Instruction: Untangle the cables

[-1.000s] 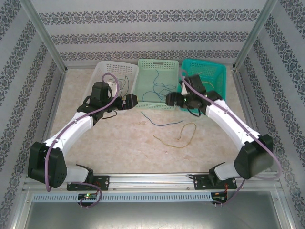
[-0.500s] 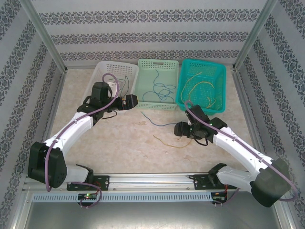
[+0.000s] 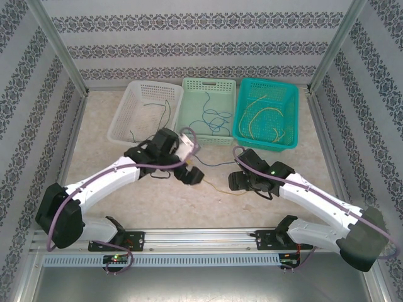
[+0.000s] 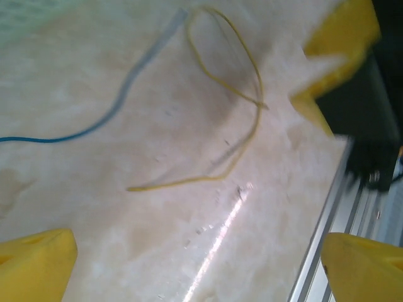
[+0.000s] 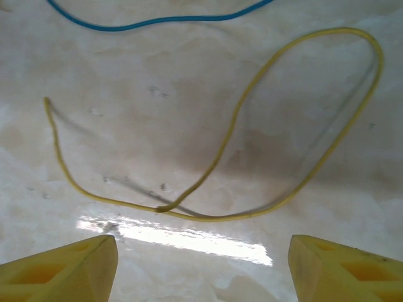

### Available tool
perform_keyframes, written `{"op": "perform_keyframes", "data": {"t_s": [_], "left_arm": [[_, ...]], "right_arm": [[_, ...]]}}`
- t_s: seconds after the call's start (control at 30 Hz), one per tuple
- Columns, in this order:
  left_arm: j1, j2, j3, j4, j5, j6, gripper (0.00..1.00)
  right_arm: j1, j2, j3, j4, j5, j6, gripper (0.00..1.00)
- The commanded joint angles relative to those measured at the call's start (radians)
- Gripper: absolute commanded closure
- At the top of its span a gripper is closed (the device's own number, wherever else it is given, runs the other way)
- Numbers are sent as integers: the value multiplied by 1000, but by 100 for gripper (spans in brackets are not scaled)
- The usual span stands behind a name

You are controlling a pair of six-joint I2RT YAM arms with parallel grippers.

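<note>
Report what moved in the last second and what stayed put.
The left gripper swung from the white basket toward the near edge, over the middle of the table. The right gripper pulled back from the teal basket. Both now hang open above the yellow cable, holding nothing. That cable, the blue cable and both baskets stayed put.

The table (image 5: 113, 56) presents a smooth, marbled surface, glossy enough to throw a bright glare. The yellow cable (image 5: 238, 114) and blue cable (image 5: 151, 23) appear smooth and plastic-sheathed; the white basket (image 3: 129, 113), pale green basket (image 3: 204, 138) and teal basket (image 3: 264, 143) are perforated plastic. The rail (image 3: 201, 236) is bare metal, and the right gripper (image 5: 203, 251) carries fingers (image 5: 63, 270) of matt yellow plastic.
</note>
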Motion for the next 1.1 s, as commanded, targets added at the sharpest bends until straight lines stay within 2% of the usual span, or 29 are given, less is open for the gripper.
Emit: {"op": "perform_keyframes", "data": {"t_s": [0.0, 0.13, 0.3, 0.43, 0.7, 0.97, 1.03, 1.07], "left_arm": [[-86, 54, -2, -83, -107, 187, 1], [-154, 136, 23, -83, -177, 270, 5], [-193, 210, 56, -31, -236, 347, 5], [-222, 318, 136, -54, -287, 415, 7], [-228, 485, 252, -86, -274, 498, 12], [-230, 548, 278, -91, -267, 508, 19], [-230, 564, 291, -87, -242, 501, 25], [-230, 574, 300, -86, -225, 495, 34]], "right_arm": [[-9, -22, -22, -34, 78, 27, 28], [-89, -121, -58, 5, 69, 69, 25], [-313, -324, -154, 108, -110, 100, 29], [-427, -402, -177, 119, -216, 99, 31], [-471, -366, -144, 102, -262, 44, 26], [-525, -353, -157, 132, -290, 27, 22], [-537, -354, -159, 133, -300, 24, 22], [-542, -357, -158, 129, -302, 22, 21]]}}
